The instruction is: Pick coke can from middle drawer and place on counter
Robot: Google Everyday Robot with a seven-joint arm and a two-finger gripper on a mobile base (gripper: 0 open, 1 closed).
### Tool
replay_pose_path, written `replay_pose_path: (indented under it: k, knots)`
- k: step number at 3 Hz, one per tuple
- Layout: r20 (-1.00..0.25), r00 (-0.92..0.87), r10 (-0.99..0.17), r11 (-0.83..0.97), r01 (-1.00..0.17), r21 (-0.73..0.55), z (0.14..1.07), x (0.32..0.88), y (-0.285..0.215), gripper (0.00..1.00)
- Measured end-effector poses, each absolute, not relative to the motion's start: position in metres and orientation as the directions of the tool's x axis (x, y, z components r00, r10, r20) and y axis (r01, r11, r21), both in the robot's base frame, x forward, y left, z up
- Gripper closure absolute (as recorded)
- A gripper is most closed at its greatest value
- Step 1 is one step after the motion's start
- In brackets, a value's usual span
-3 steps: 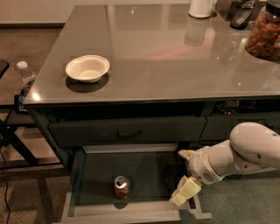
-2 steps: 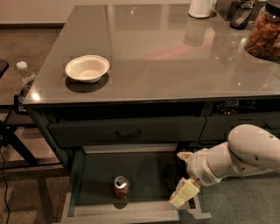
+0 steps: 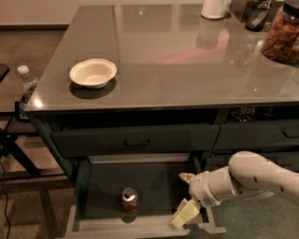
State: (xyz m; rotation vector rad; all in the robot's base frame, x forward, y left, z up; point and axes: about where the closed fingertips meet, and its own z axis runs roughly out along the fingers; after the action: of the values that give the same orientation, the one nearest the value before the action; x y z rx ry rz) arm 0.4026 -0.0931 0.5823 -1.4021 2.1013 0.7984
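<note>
The coke can (image 3: 129,199) stands upright on the dark floor of the pulled-out middle drawer (image 3: 100,179), near its front rim and left of centre. My gripper (image 3: 183,196) hangs over the right part of the drawer, to the right of the can and apart from it. It is open, one cream finger up near the drawer's back and the other down by the front rim, with nothing between them. The white arm reaches in from the lower right. The glossy grey counter (image 3: 187,56) spreads above the drawers.
A white bowl (image 3: 93,72) sits on the counter's left front. A white jug (image 3: 214,8) and a jar of brown snacks (image 3: 282,32) stand at the back right. A clear plastic bottle (image 3: 27,82) rests on a side stand to the left.
The arm and gripper have shifted slightly left, toward the can. The can and drawer have not moved.
</note>
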Motion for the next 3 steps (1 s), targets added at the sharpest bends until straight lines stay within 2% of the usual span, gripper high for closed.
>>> replay_pose_path:
  k: [1,3]
  knots:
    - [-0.691,-0.386,-0.611,0.294,-0.921,0.255,0.556,0.404,-0.079,0.0]
    - [-0.707,-0.371,-0.602,0.27,-0.928,0.257,0.537,0.404,-0.062,0.0]
